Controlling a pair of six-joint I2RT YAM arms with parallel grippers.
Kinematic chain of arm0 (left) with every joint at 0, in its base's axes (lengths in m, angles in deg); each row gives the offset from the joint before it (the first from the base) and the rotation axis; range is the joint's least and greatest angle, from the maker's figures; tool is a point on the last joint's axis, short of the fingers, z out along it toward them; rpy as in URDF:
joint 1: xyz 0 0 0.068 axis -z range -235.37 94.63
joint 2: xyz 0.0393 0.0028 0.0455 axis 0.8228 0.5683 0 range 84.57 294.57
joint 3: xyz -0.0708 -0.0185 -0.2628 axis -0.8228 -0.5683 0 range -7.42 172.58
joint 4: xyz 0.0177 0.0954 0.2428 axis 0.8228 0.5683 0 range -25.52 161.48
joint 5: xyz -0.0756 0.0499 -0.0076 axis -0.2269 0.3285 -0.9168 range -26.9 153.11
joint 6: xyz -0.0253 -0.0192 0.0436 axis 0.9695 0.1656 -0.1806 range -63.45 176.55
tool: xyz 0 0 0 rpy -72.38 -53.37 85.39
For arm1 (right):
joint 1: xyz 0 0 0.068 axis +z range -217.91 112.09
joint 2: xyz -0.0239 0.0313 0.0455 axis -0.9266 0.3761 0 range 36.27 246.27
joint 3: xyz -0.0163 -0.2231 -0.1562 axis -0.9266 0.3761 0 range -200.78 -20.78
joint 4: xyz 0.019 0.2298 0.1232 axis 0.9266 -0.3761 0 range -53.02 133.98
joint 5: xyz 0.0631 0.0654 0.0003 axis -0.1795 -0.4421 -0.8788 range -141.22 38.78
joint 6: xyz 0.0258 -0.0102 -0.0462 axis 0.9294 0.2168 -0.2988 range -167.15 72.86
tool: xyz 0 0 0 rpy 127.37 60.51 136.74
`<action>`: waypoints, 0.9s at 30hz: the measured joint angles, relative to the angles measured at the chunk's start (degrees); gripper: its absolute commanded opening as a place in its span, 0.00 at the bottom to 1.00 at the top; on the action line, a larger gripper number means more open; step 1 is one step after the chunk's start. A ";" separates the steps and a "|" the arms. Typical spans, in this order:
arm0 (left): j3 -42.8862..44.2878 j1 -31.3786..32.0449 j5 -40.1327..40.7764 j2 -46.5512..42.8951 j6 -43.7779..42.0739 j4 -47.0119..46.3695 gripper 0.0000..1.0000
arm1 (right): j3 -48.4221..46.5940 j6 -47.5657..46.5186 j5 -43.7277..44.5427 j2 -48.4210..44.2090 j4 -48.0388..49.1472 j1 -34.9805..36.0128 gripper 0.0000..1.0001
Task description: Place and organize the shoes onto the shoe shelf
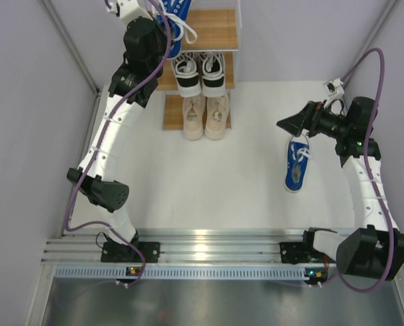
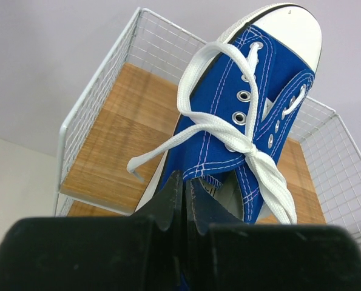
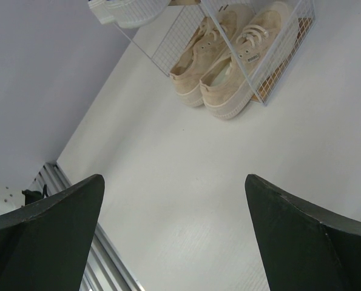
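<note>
My left gripper [image 2: 185, 179] is shut on the heel collar of a blue shoe [image 2: 253, 109] with white laces, held over the left half of the shoe shelf's top board [image 2: 119, 139]; whether its sole rests on the wood I cannot tell. In the top view this shoe [image 1: 178, 17] is partly hidden by the left arm. A black-and-white pair [image 1: 200, 73] fills the middle tier and a beige pair [image 1: 206, 115] the bottom one. The other blue shoe [image 1: 297, 163] lies on the table at the right. My right gripper [image 1: 291, 125] is held open well above the table, with nothing between its fingers [image 3: 307, 236].
The shelf's white wire frame [image 2: 95, 91] rises around the top board. The right half of that board [image 1: 215, 27] is bare wood. Grey walls close in both sides of the white table [image 1: 208, 183]. A metal rail [image 1: 208, 244] with the arm bases runs along the near edge.
</note>
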 measured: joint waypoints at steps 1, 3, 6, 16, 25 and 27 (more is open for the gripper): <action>0.13 -0.26 0.00 0.17 0.59 0.17 0.00 | 0.00 0.00 0.00 0.00 0.00 0.00 1.00; 0.17 -0.68 -0.02 0.28 1.81 0.90 0.00 | 0.00 0.00 0.02 -0.07 0.00 -0.02 0.99; 0.17 -1.09 -0.02 0.35 3.21 1.90 0.00 | 0.02 0.00 0.00 -0.22 0.00 -0.04 0.99; 0.17 -1.33 -0.57 0.57 5.92 2.38 0.11 | 0.48 0.02 -0.02 -0.96 -0.02 -0.09 0.99; 0.26 -1.36 -1.03 0.72 7.76 2.19 0.19 | 0.76 0.04 0.00 -1.44 -0.09 -0.42 0.99; 0.26 -1.33 -1.11 0.72 8.00 1.55 0.22 | 0.76 0.04 -0.02 -1.62 -0.07 -0.44 0.99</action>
